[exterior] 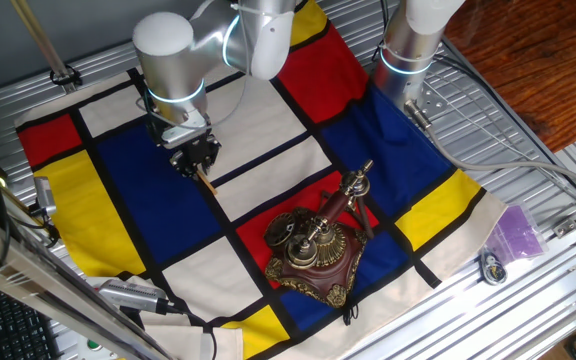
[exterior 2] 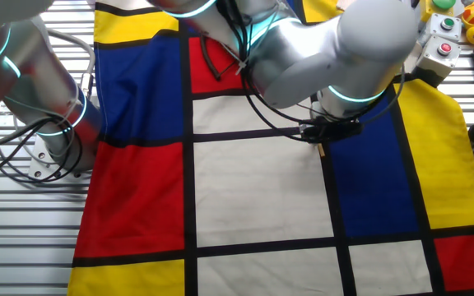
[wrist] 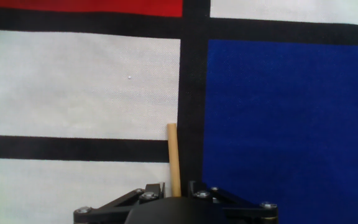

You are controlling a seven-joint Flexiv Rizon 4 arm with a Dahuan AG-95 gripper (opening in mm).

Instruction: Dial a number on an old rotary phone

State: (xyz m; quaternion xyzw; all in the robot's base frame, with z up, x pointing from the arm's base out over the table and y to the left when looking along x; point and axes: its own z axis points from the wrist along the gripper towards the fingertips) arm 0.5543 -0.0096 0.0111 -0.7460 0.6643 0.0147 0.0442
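Observation:
The old rotary phone (exterior: pixel 316 244) stands on the red and blue squares of the cloth at the front of one fixed view, with a dark reddish wooden base, brass trim, a round brass dial and its handset on the cradle. It is out of view in the other fixed view and the hand view. My gripper (exterior: pixel 200 167) hangs well to the left of the phone, above a black line between blue and white squares. It is shut on a thin wooden stick (wrist: pixel 174 158) that points down from between the jaws; the stick also shows in the other fixed view (exterior 2: pixel 320 149).
A cloth of red, blue, yellow and white squares (exterior: pixel 268 130) covers the table. A second arm's base (exterior: pixel 408 60) stands at the back right. A purple object (exterior: pixel 516 236) and a small round part (exterior: pixel 492 268) lie on the metal table at the right. Cables run along the right edge.

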